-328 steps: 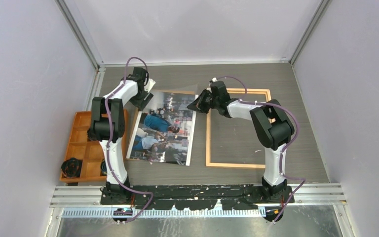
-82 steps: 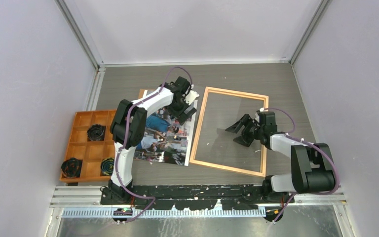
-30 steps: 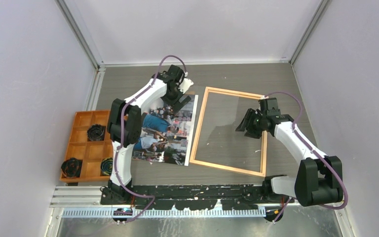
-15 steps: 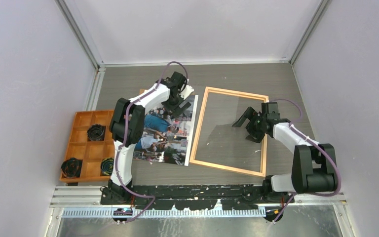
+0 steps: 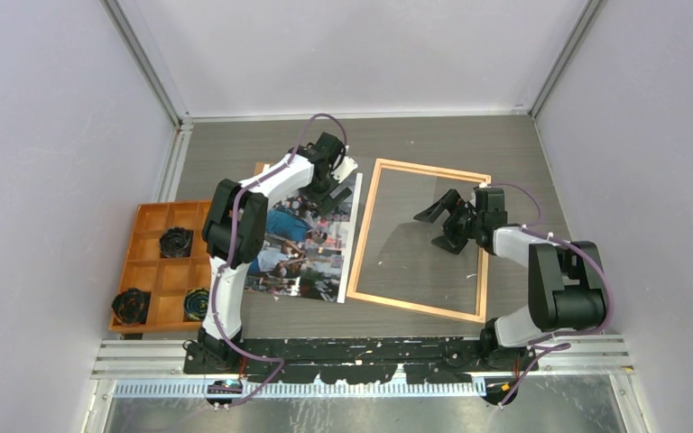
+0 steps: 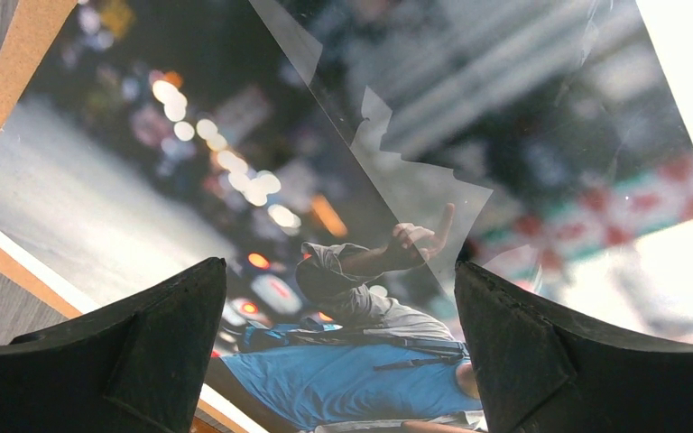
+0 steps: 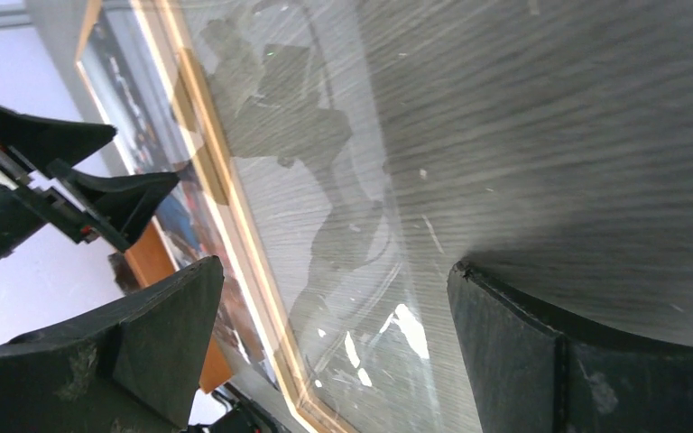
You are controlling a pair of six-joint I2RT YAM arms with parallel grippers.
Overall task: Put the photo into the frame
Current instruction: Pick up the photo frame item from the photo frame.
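Starting far left in the top view: orange tray w/ compartments, and three dark coiled bits in it, too small to identify. Part of its right edge is hidden behind the left arm.

Next, the photo lies flat, face up on the grey surface, outside the frame and just left of it. The left arm cuts across its upper-left part. A brown board peeks from under its upper-left corner; the rest of the board is covered. In the left wrist view the print is sharp enough to make out details, like a person in a blue shirt.

Left pincer sits over the photo's upper end, fingers spread wide w/ nothing between them. Can't tell whether the tips touch the print.

The frame lies centre-right, slightly skewed, all four strips visible. A clear sheet inside it shows only by reflections; its edges are hard to trace.

Right pincer is over the frame's upper-right interior, fingers spread, gripping nothing. Contact w/ the sheet can't be made out.
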